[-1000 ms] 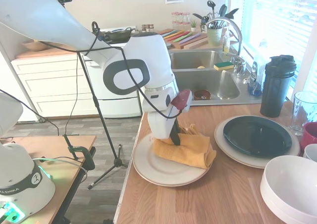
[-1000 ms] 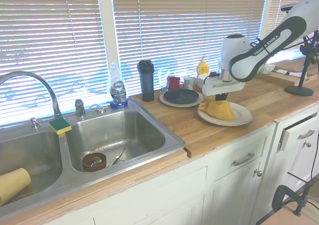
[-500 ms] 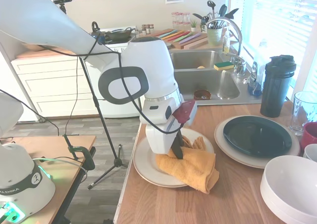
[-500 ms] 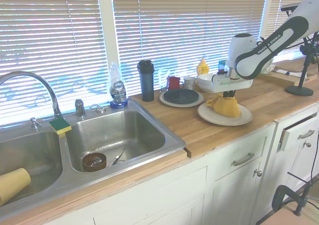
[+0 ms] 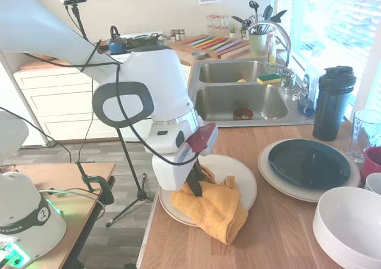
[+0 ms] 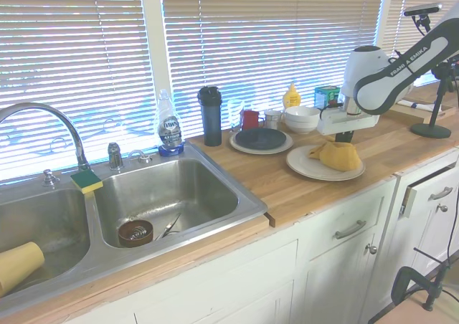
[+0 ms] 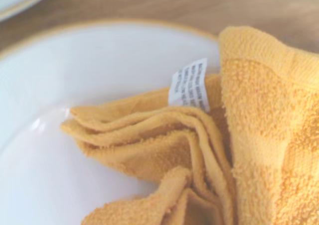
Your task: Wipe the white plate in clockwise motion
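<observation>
On the white plate, the cloth has slid toward its near edge.

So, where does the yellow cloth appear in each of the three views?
First exterior view: yellow cloth at lower centre, hanging over the white plate's near rim.
Second exterior view: right of centre, on the same plate.
Wrist view: fills the right half.
Shared landmark: the white plate.

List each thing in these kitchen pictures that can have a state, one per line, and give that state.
gripper: shut on the yellow towel, pressing it to the plate
yellow towel: crumpled, overhanging the plate's near rim
white plate: flat on the counter, partly covered
dark plate: stacked on a cream plate
black shaker bottle: upright, lid closed
dish soap bottle: upright
</observation>
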Motion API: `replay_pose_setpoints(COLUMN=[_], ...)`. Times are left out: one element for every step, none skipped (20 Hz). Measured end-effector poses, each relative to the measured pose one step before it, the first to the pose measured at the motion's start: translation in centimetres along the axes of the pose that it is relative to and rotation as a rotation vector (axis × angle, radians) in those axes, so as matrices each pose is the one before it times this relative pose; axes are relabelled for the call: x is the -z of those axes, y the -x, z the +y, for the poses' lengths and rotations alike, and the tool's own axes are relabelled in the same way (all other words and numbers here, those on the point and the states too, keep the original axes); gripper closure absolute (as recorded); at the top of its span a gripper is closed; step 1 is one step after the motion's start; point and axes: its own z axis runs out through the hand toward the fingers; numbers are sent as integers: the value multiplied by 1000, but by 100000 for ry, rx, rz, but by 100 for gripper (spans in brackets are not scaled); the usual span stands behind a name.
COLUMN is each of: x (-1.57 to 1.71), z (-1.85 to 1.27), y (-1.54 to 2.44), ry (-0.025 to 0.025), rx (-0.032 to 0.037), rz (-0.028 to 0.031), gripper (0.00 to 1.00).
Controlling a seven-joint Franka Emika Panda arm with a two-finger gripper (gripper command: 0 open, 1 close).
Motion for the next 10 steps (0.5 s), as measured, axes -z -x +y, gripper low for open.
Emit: replay_pose_setpoints(x=[187, 244, 226, 212, 257, 246, 156, 115, 94, 46], z=[244, 120, 23, -89, -206, -267, -275, -266, -299, -208], y=[366, 446, 560, 570, 609, 652, 646, 617, 669, 449], ry=[57, -165, -289, -376, -298, -238, -281, -276, -312, -199], rx=[562, 515, 642, 587, 780, 806, 906, 858, 1005, 726], rz=[-268, -299, -456, -379, -376, -456, -468, -410, -379, -249], gripper=[100, 100, 100, 100, 100, 100, 100, 100, 100, 100])
